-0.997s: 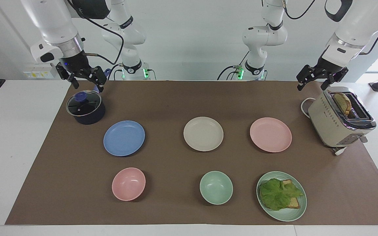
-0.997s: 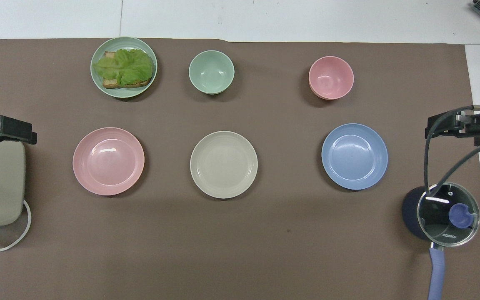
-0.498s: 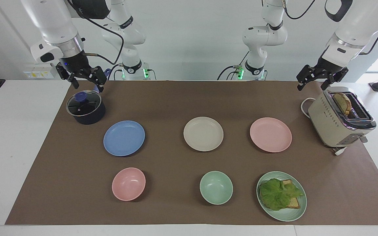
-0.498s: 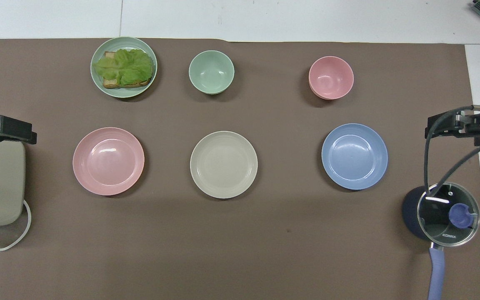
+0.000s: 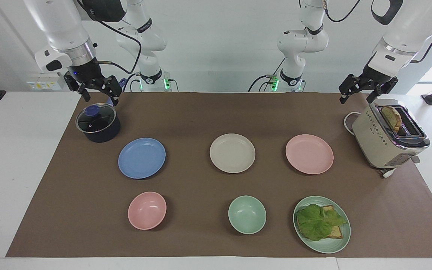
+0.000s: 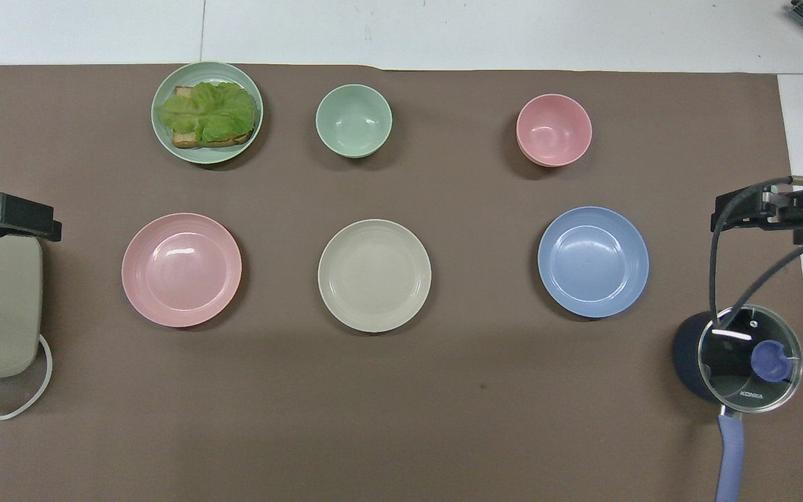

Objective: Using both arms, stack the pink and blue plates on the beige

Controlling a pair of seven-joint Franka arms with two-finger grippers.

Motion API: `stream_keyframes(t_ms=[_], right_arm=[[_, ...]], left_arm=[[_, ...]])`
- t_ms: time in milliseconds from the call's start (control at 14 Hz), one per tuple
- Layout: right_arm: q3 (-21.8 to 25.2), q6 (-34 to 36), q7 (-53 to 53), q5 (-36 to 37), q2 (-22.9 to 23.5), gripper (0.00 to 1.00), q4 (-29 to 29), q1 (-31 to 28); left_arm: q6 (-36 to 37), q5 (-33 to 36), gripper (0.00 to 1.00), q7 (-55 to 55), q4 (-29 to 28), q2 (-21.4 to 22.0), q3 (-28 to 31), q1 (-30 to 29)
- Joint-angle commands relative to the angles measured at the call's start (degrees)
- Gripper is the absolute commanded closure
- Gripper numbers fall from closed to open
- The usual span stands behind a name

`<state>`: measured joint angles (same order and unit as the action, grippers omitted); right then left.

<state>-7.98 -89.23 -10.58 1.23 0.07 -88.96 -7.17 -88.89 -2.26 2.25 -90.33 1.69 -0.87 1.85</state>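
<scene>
Overhead view shows white lettering on the glass lid of the dark pot (image 6: 736,359); it seems to read KONKA, though the letters are small. Nothing else carries readable writing.

Beige plate (image 5: 232,153) lies mid-table, with the pink plate (image 5: 309,154) beside it toward the left arm's end and the blue plate (image 5: 141,158) beside it toward the right arm's end; all three lie apart on the brown mat (image 5: 201,112). The left gripper (image 5: 357,98) hangs over the mat's edge by the toaster (image 5: 386,138), jaws spread wide, holding nothing. The right gripper (image 5: 99,98) hangs off to the side of the pot, jaws also wide and empty.

Compared with the frames from a second ago, nothing has shifted: plates, pot, toaster and both grippers sit just where they were, and both arms wait.
</scene>
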Motion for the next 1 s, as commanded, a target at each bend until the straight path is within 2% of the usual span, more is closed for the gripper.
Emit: stream_keyframes(t_ms=[0, 926], right_arm=[[-0.5, -0.6, 0.5, -0.2, -0.7, 0.00, -0.7, -0.7], [-0.5, -0.6, 0.5, -0.3, -0.7, 0.00, -0.7, -0.7]], left_arm=[[0.0, -0.1, 0.00, 0.6, -0.4, 0.9, -0.2, -0.4], [0.1, 0.2, 0.00, 0.4, -0.4, 0.9, -0.1, -2.1]])
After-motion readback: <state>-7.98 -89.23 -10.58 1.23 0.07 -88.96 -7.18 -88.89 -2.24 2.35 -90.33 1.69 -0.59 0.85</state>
